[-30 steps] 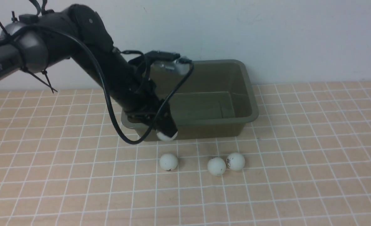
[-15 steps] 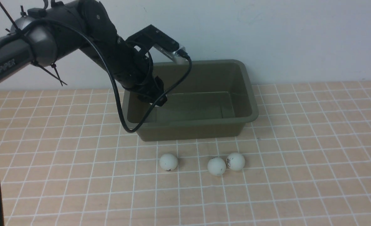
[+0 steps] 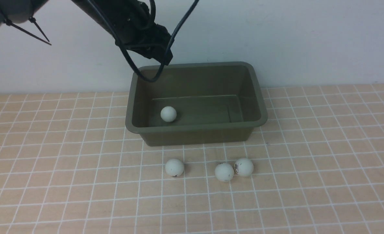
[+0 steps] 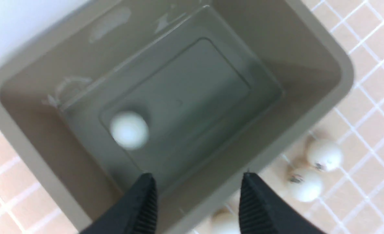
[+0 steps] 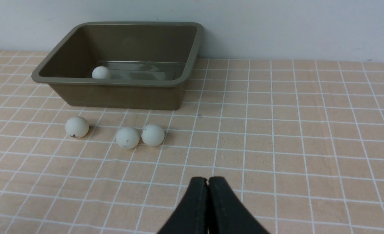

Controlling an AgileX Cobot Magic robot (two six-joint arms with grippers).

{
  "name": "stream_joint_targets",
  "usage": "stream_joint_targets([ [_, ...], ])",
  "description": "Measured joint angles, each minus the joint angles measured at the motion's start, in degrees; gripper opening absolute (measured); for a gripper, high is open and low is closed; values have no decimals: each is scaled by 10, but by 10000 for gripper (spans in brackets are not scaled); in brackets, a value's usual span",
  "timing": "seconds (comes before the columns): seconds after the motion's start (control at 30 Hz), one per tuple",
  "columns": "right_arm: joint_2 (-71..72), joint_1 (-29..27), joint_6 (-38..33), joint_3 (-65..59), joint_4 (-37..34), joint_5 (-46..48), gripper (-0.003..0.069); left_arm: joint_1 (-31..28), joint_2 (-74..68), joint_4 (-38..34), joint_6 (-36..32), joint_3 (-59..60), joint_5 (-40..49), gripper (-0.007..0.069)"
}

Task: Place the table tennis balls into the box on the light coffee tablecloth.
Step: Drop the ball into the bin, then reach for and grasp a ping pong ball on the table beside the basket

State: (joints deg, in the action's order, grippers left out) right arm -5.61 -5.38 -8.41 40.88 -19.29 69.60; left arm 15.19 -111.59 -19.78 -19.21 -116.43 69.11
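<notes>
Front view: box (image 3: 198, 127) sits upper centre of frame on the light coffee tablecloth (image 3: 81, 156), near the pale wall (image 3: 308, 42). One ball (image 3: 168, 114) is inside, on the floor of the box, toward its left end. Three more are on the cloth, in front of the box: one ball (image 3: 174, 167) just below frame centre, slightly left; a pair right of it, ball (image 3: 224, 172) and ball (image 3: 244, 167), side by side. Dark printed marks show on all three.

Left gripper (image 4: 196, 195): up at top of the front view, left of centre, over the back-left part of the box. Fingers apart with a clear gap, nothing held. Right gripper (image 5: 207, 183): fingertips together, nothing between them, seen only in its own wrist view, tablecloth behind.
</notes>
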Motion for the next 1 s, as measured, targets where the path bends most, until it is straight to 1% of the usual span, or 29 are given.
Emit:
stream_joint_targets([
  [0.13,0,0,0,0,0,4,-18,0,8,-7,81,-11,19,200],
  [0.23,0,0,0,0,1,4,-18,0,15,-26,118,-11,24,152],
  [0.37,0,0,0,0,1,12,-18,0,30,-71,131,-2,24,101],
  [0.47,0,0,-1,0,1,25,-18,1,61,-86,131,31,23,86],
  [0.63,0,0,0,0,1,39,-18,25,183,-62,113,196,23,78],
  [0.7,0,0,0,0,1,40,-18,46,239,-55,103,284,23,78],
  [0.77,0,0,0,0,1,40,-18,68,269,-54,98,360,23,78],
  [0.8,0,0,0,0,1,40,-18,70,273,-54,98,367,23,78],
  [0.83,0,0,0,0,1,40,-18,88,283,-51,93,417,20,78],
  [0.93,0,0,0,0,1,40,-18,112,282,-31,78,476,-36,78],
  [1.0,0,0,0,0,1,40,-18,122,267,7,58,498,-102,82],
])
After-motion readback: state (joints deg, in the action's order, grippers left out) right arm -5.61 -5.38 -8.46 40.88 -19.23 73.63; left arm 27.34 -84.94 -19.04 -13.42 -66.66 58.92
